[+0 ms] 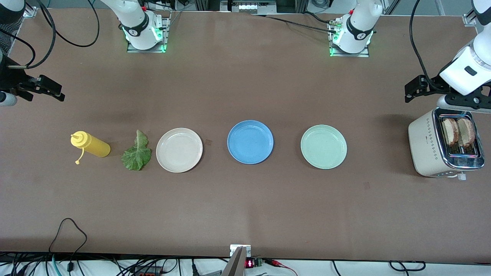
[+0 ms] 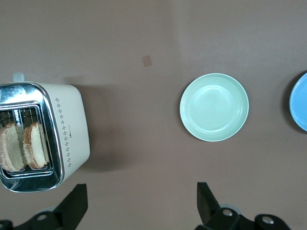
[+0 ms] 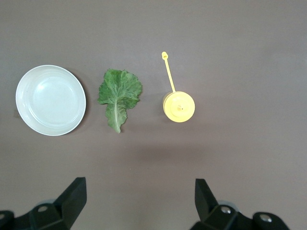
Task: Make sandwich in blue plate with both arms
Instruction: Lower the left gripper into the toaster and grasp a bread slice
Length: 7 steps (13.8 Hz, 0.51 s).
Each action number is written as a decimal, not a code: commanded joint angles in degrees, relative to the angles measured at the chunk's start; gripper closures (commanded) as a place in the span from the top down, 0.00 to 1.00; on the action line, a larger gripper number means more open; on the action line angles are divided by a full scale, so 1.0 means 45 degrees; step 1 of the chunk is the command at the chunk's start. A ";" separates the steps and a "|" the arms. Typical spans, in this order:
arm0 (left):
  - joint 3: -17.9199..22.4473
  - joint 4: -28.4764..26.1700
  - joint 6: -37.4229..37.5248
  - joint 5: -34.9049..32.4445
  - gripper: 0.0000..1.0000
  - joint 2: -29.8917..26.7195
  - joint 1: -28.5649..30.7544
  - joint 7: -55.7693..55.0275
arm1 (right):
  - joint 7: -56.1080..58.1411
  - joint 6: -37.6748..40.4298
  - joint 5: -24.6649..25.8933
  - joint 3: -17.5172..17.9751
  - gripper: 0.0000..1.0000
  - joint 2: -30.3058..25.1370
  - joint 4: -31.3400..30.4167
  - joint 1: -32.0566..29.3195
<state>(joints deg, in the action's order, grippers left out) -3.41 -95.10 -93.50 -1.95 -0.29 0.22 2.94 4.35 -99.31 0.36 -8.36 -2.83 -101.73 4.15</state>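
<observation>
The blue plate [image 1: 250, 142] sits empty at the middle of the table; its edge shows in the left wrist view [image 2: 300, 103]. Two toasted bread slices [image 1: 458, 131] [image 2: 24, 146] stand in the slots of a cream toaster [image 1: 425, 147] [image 2: 69, 129] at the left arm's end. A green lettuce leaf [image 1: 136, 151] [image 3: 119, 96] lies flat on the table beside the beige plate. My left gripper [image 1: 416, 89] [image 2: 140, 196] hangs open and empty over the table beside the toaster. My right gripper [image 1: 42, 90] [image 3: 139, 191] hangs open and empty over the table at the right arm's end.
A beige plate [image 1: 179, 150] [image 3: 50, 99] and a pale green plate [image 1: 323, 147] [image 2: 214, 107] flank the blue plate, both empty. A yellow squeeze bottle [image 1: 91, 144] [image 3: 179, 106] stands beside the lettuce, toward the right arm's end.
</observation>
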 commanded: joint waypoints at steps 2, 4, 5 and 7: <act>0.0191 0.0138 0.1378 0.0102 1.00 0.0471 -0.0009 -0.0067 | -0.0069 0.0076 0.0193 0.0002 1.00 -0.0152 0.0008 0.0034; 0.0231 0.0119 0.2434 -0.0285 1.00 0.0688 0.0146 -0.0067 | -0.0069 0.0076 0.0193 0.0002 1.00 -0.0152 0.0008 0.0015; 0.0231 0.0099 0.2729 -0.0772 1.00 0.0825 0.0263 -0.0048 | -0.0069 0.0057 0.0193 0.0002 1.00 -0.0152 0.0008 0.0015; 0.0231 0.0099 0.2790 -0.1669 1.00 0.1331 0.0536 0.0068 | -0.0069 0.0076 0.0193 0.0002 1.00 -0.0133 0.0008 0.0015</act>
<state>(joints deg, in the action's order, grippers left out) -2.36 -95.44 -82.21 -5.70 3.41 1.51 2.78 4.35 -99.31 0.37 -8.36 -2.83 -101.72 4.15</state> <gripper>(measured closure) 0.000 0.000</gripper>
